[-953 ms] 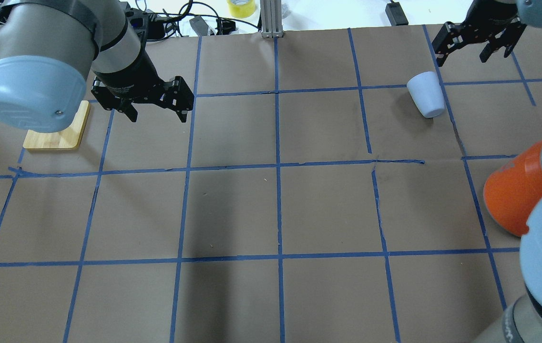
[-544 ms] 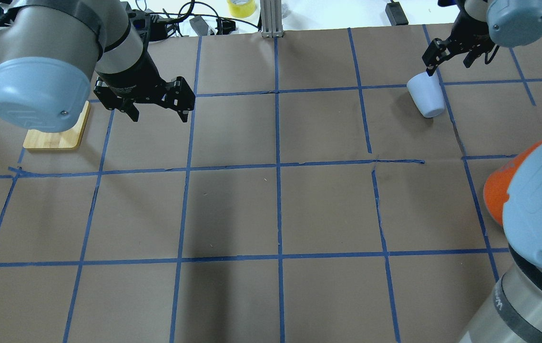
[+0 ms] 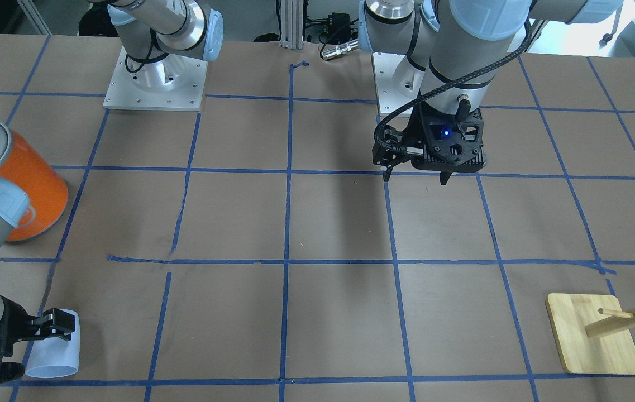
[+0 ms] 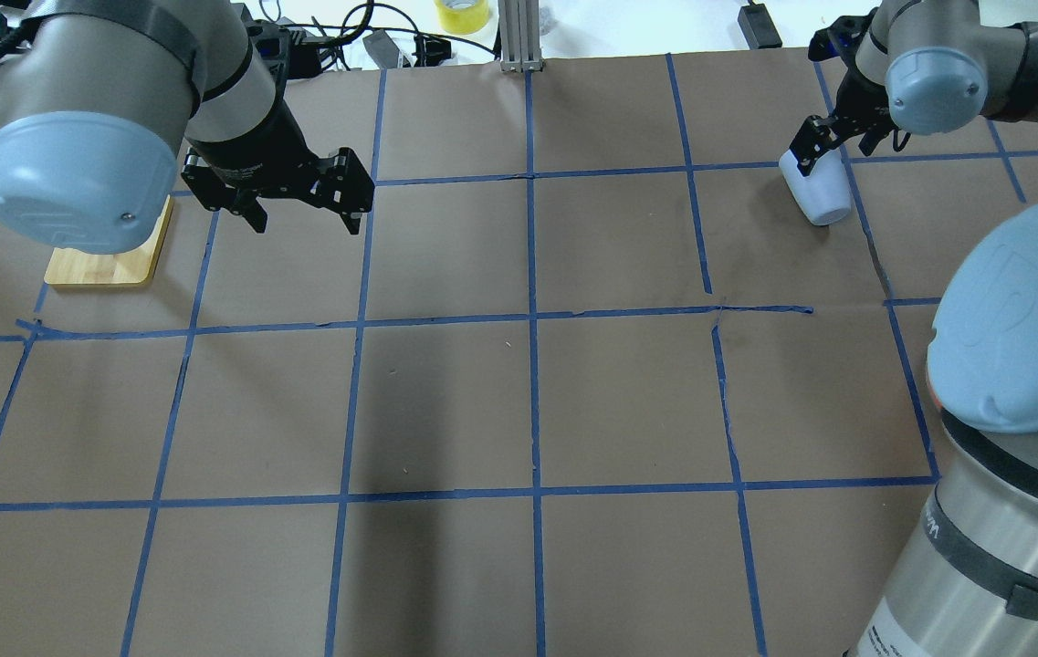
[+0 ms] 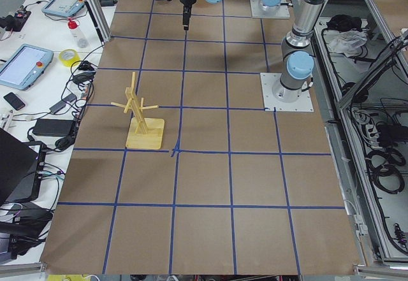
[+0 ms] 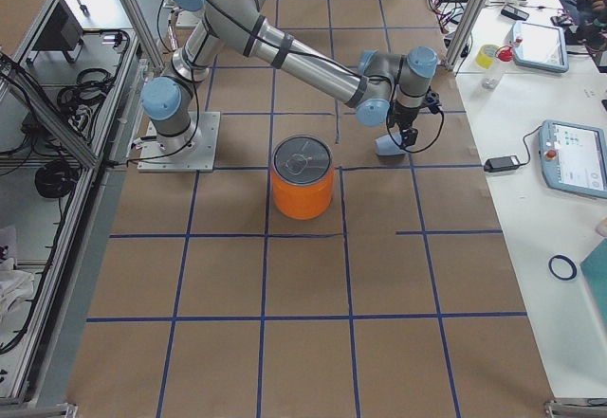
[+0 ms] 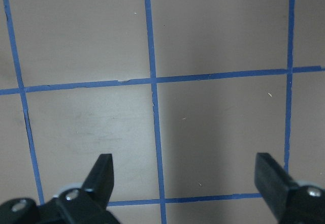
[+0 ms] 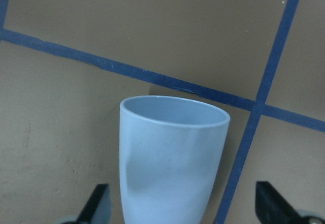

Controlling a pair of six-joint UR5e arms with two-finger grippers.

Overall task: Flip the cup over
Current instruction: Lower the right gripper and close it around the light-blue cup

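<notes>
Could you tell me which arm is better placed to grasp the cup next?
Right: its open gripper straddles the cup, while the left gripper hangs open far across the table.

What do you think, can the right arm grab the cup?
Probably yes. The right tool is open right at the cup, with a finger on each side and nothing in between.

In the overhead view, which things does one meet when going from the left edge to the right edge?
Wooden base → left gripper → yellow tape roll → cup. The right gripper overlaps the cup, so it is left out.
</notes>
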